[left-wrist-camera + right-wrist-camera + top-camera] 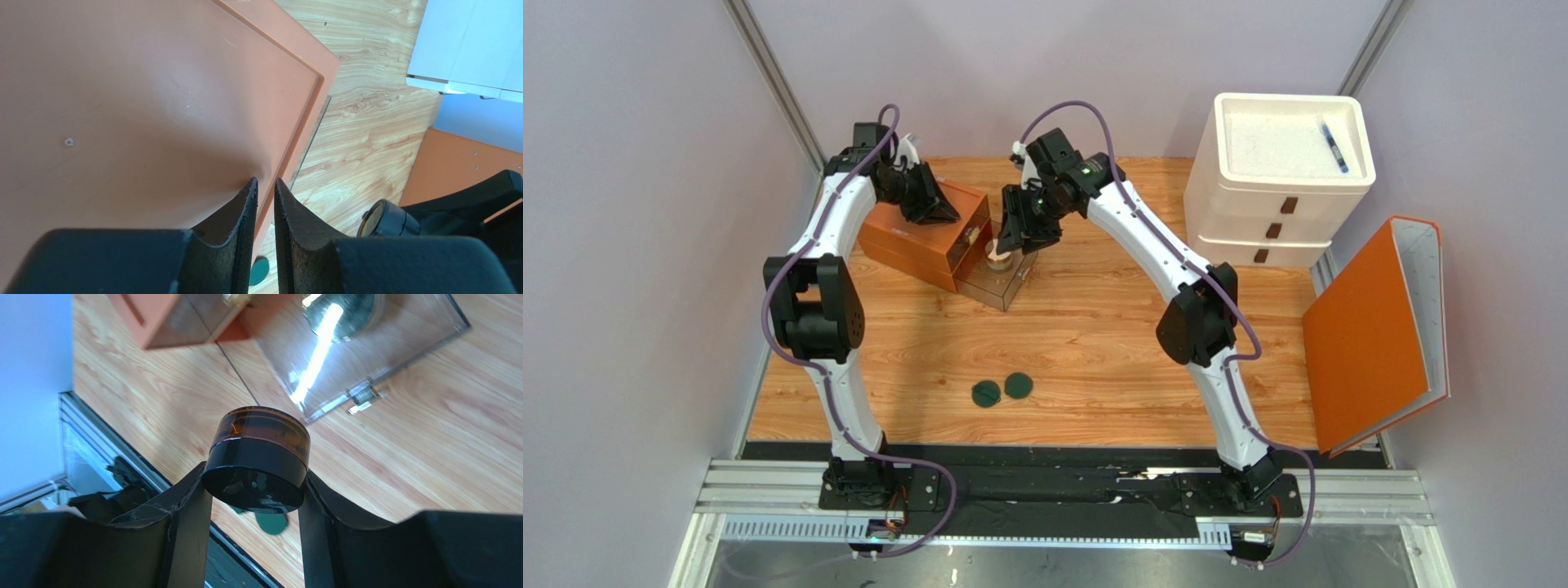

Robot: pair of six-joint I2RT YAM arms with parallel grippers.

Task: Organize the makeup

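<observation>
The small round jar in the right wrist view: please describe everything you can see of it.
The small round jar has an amber, see-through body with its glossy black cap on. The right fingers clamp it at the cap, which faces the camera. It hangs above the wooden table.

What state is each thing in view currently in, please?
Clear drawer: pulled out, open.
Amber jar: capped, gripped by right hand.
Left hand: nearly closed, empty, just above edge of orange drawer box.
Green discs: lying flat.
White drawers: all shut.
Orange binder: standing, open.
</observation>
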